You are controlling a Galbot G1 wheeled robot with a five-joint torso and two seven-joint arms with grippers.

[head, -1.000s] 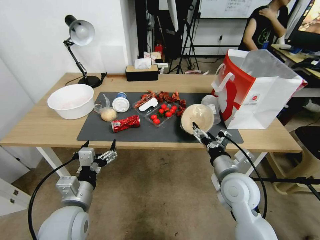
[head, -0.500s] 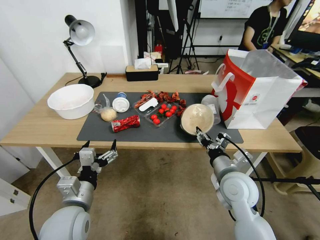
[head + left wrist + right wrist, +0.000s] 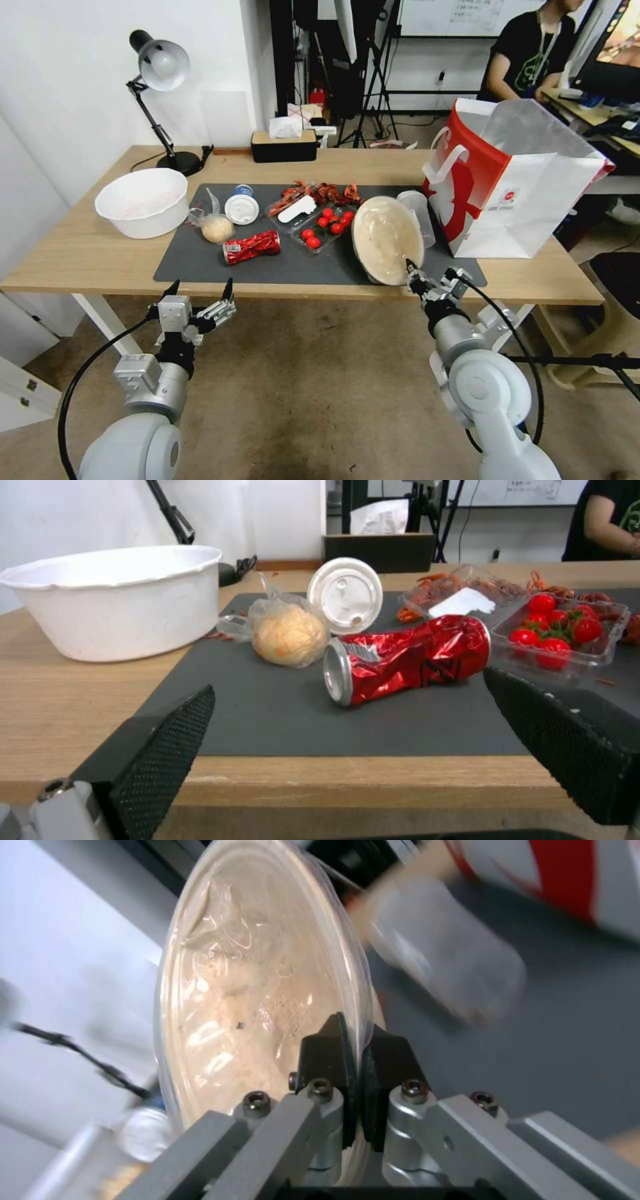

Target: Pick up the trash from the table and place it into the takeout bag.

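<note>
Right end effector [image 3: 412, 272] — sitting at the near edge of the bench [image 3: 80, 257], fingers [image 3: 327, 1050] pinched closed on the near rim of the round beige paper bowl [image 3: 385, 238]. The bowl is tipping up on edge, its film-covered opening facing near and left, over the right part of the dark grey mat [image 3: 200, 260].

Clear plastic tub [image 3: 419, 215] — lying just behind and right of the bowl, between it and the takeout bag [image 3: 517, 193].

Takeout bag — standing upright and open at the right end of the bench, red side panel facing left.

Left end effector [image 3: 198, 288] — hovering off the near edge of the bench, left of centre, its two fingers spread wide and gripping nothing.

Crushed red can [image 3: 407, 657] — lying on its side on the mat, directly beyond the left end effector.

Clear bag with beige bun [image 3: 287, 632] — resting on the mat just left of the can.

White-lidded blue cup [image 3: 241, 207] — lying on the mat behind the bun, lid facing near.

Clear tray of cherry tomatoes [image 3: 325, 227] — sitting mid-mat, right of the can, with red shell scraps [image 3: 327, 192] on its far side.

White basin [image 3: 142, 200] — standing on the bare wood at the left.
</note>
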